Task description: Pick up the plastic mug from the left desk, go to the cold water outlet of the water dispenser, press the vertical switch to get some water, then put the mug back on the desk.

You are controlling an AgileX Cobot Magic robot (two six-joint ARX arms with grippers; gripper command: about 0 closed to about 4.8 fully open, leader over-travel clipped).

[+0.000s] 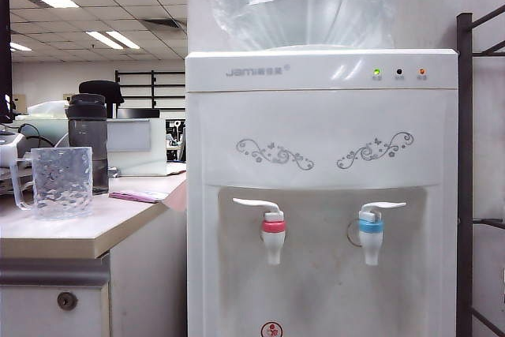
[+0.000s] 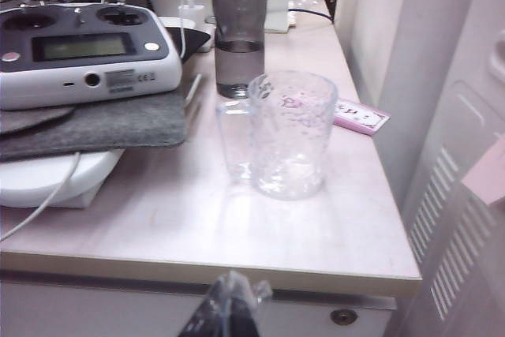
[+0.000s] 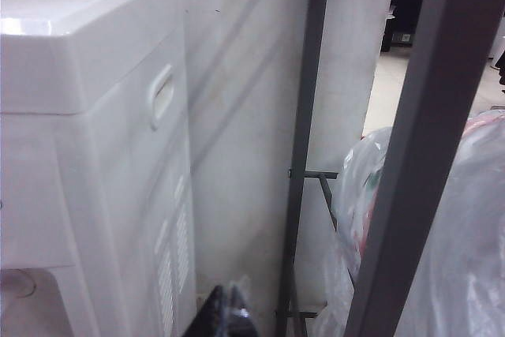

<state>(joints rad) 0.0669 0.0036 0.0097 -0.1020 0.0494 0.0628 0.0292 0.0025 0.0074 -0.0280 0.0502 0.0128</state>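
The mug stands upright and empty on the tabletop, near its front edge, just in front of a taller grey bottle. Its handle points away from the dispenser.

Being thin clear plastic, it is probably very light and fairly stiff, though the wall may flex under a hard squeeze. The dimpled wall should give some bite, but smooth plastic can slip, more so once wet. A grip across the body near the rim, or through the handle, looks soundest; filled, it will need to stay level.

The left hand shows only as dark wrapped fingertips held low before the desk front, pressed together and holding nothing. The right hand shows one dark tip beside the dispenser's side wall; it is closed.

The exterior view alone shows the blue-collared tap with its lever, beside the red-collared one. The left wrist view adds a remote controller on grey felt and a pink card behind the mug. The right wrist view shows a dark metal rack and plastic bags.
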